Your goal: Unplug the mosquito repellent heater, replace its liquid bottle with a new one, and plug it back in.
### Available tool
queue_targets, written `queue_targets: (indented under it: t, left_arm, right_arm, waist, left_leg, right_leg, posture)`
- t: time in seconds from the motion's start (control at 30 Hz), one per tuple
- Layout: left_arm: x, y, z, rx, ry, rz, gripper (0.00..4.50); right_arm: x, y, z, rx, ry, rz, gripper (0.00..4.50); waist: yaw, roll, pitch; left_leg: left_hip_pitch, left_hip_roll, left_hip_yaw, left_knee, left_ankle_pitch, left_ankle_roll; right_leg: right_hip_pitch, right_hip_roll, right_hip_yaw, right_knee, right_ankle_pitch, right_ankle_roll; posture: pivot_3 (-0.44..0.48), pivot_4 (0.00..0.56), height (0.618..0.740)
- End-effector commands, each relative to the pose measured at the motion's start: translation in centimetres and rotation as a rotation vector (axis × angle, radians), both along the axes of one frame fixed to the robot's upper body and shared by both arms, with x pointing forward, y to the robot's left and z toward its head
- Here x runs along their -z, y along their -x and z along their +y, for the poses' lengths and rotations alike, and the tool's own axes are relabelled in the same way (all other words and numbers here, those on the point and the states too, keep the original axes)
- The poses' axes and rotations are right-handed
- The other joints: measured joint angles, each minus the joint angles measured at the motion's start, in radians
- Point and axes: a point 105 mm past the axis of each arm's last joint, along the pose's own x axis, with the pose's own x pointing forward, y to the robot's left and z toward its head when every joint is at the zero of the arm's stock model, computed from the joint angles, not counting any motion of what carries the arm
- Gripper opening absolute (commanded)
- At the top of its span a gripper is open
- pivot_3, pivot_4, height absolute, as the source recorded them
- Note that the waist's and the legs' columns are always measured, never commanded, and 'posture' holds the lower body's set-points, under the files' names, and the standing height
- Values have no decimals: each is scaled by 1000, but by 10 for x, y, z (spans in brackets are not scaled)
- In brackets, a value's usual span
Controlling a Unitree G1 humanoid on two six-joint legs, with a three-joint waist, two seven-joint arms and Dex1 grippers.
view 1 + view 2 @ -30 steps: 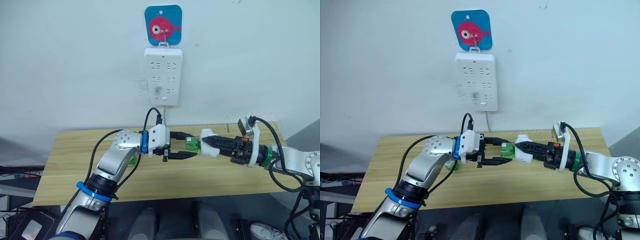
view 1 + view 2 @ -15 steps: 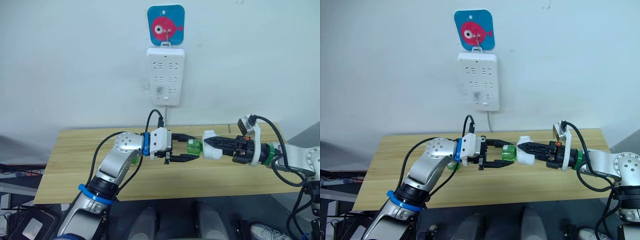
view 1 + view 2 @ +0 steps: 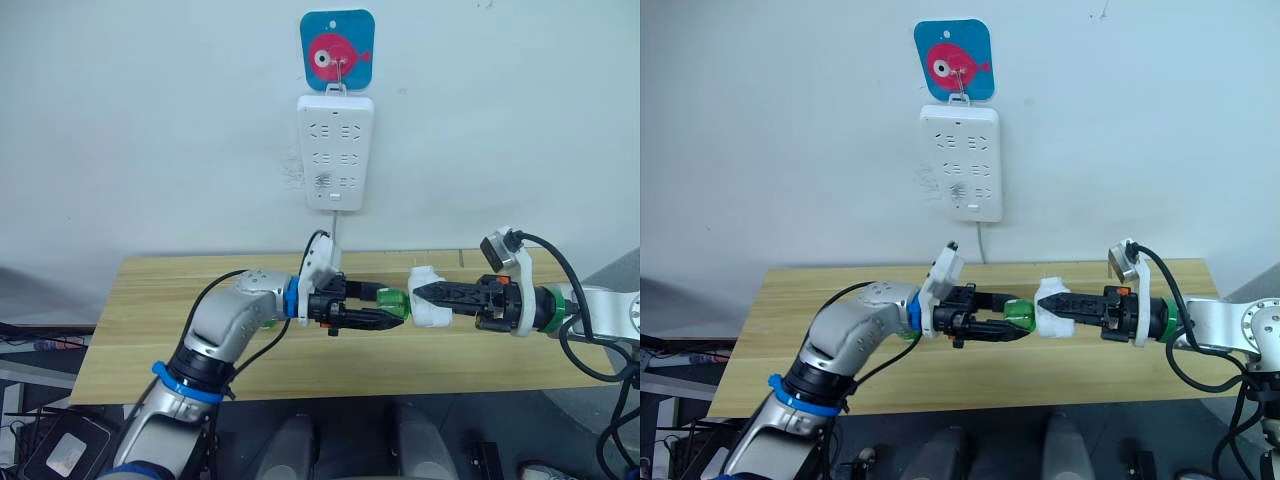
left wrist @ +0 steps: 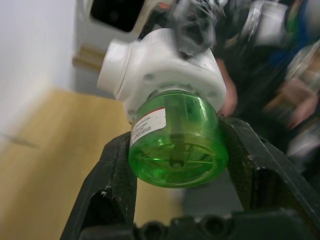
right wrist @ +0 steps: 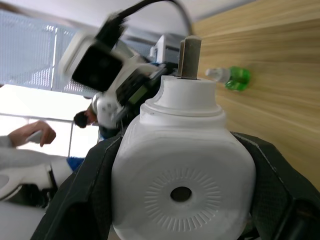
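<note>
The white mosquito repellent heater [image 3: 430, 312] hangs in the air above the wooden table [image 3: 170, 290], unplugged, its prongs pointing sideways. My right gripper [image 3: 428, 296] is shut on its sides; in the right wrist view the heater [image 5: 181, 170] shows its round vent hole between the fingers. A green liquid bottle [image 3: 393, 302] sticks out of the heater toward my left arm. My left gripper [image 3: 388, 313] is shut on this bottle [image 4: 175, 140], one black finger [image 4: 115, 170] pressed against each side.
A tall white power strip [image 3: 337, 150] hangs on the wall under a blue fish hook [image 3: 337, 55], its cord dropping behind the table. Another green bottle [image 5: 231, 77] stands upright on the table below my left arm.
My left gripper has turned at the wrist and its fingers are still shut on the green bottle. The right gripper has shut on the heater. The camera has shifted slightly.
</note>
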Motion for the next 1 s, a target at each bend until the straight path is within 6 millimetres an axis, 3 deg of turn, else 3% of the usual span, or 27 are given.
queue_targets:
  t: [0.03, 0.13, 0.27, 0.33, 0.5, 0.57, 0.7, 0.8, 0.9, 1.0]
  left_arm:
    - [-6, 12, 17, 85, -6, 345, 2294]
    - [-2, 20, 18, 123, -35, 445, 2294]
    - [5, 13, 12, 61, -55, 443, 2294]
    - [3, 11, 12, 46, -34, 445, 3011]
    - [4, -3, 23, -74, -9, 455, 4324]
    - [2, -8, 34, -138, 4, 439, 4465]
    - [0, 19, 51, -119, -118, -30, 4465]
    - [9, 15, 46, -127, -151, -558, 4465]
    - [1, -6, 37, -217, -122, -1206, 4465]
    - [-2, -7, 31, -222, -41, -1589, 4465]
  right_arm:
    - [-6, 15, 8, -104, 0, -15, 3053]
    - [-6, 15, 8, -105, -2, -15, 3053]
    - [-7, 13, 7, -91, -12, -11, 3053]
    - [-6, 13, 5, -86, -10, -7, 3053]
    - [-4, 13, 2, -65, -12, 0, 3053]
    - [-3, 12, 0, -43, -8, 1, 3053]
    - [3, 0, -15, 50, -6, 26, 3053]
    - [1, -13, -22, 108, -32, 31, 3053]
    - [-4, -24, -24, 135, -58, 30, 3053]
    - [-8, -29, -22, 138, -70, 27, 3053]
  waist:
    - [-4, -1, 1]
    - [-12, -2, 1]
    - [-13, -4, 3]
    - [-14, -4, 3]
    - [-14, -5, 3]
    - [-15, -5, 3]
    - [-22, -9, 10]
    - [-11, -4, 13]
    - [17, -4, 14]
    - [39, -5, 14]
  left_leg:
    - [0, 0, 0, 0, 0, 0]
    - [0, 0, -1, 0, 0, 0]
    - [0, 0, 0, 1, 0, 0]
    - [1, 1, 0, 1, 0, -1]
    - [0, 1, 1, 1, 0, -1]
    - [0, 1, 1, 1, 0, -1]
    - [0, 2, 2, -1, 0, -1]
    - [1, 1, 7, -1, 0, -1]
    - [0, 2, 9, 0, 0, -1]
    - [-1, 4, 9, 0, 0, -1]
  right_leg:
    - [0, 0, 0, 0, 0, 0]
    - [0, 1, -1, 0, 0, 0]
    - [0, 0, 0, -1, 0, 0]
    - [0, 0, 0, 0, 0, 0]
    - [0, 0, 0, -1, 0, 0]
    - [0, 0, 1, -1, 0, 0]
    - [-2, 0, 1, 0, 0, 0]
    - [-2, -2, 3, -2, 1, -1]
    - [-1, -3, 2, -4, 2, -2]
    - [-1, -2, 1, -6, 4, -3]
  posture:
    - [29, 243, 740]
    - [24, 244, 740]
    - [18, 247, 740]
    - [15, 249, 740]
    - [5, 251, 740]
    - [2, 252, 740]
    - [16, 257, 740]
    - [27, 258, 740]
    - [37, 258, 740]
    - [36, 258, 740]
